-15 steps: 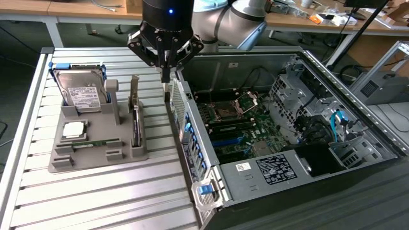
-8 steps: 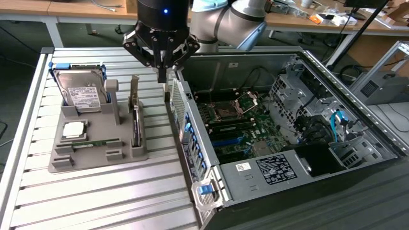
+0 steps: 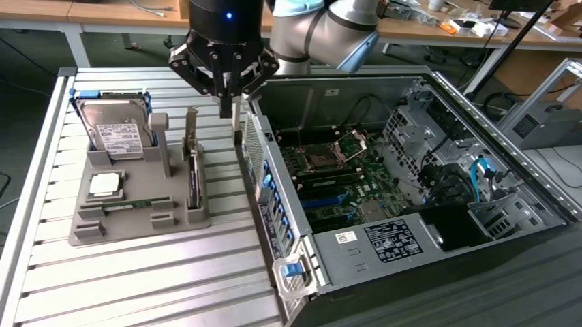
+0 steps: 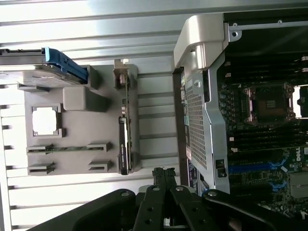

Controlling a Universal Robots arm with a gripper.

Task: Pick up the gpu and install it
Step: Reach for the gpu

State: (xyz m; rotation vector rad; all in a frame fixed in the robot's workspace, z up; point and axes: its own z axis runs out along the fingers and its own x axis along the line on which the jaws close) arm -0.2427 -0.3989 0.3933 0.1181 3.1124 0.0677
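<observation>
- Fingers [image 3: 228,101] clenched together with nothing between them, hanging above the gap between the grey holder [image 3: 136,228] and the open computer case [image 3: 264,163].
- In the wrist view the closed fingers [image 4: 163,175] sit over the counter [image 4: 96,29], near the cooler end of the gpu [image 4: 126,120] but not touching it.
- The gpu [image 3: 193,163] stands on edge in a slot along the side of the holder nearest the case, its silver bracket upright at the far end.
- A hard drive [image 3: 114,129] with a white label leans upright at the back of the holder. A square chip [image 3: 105,184] lies flat and a narrow green memory stick [image 3: 127,203] stands on edge in front of it.
- The case lies on its side on the exterior view's right, motherboard [image 3: 337,184] exposed.
- The slatted metal counter [image 3: 136,286] carries both holder and case.
</observation>
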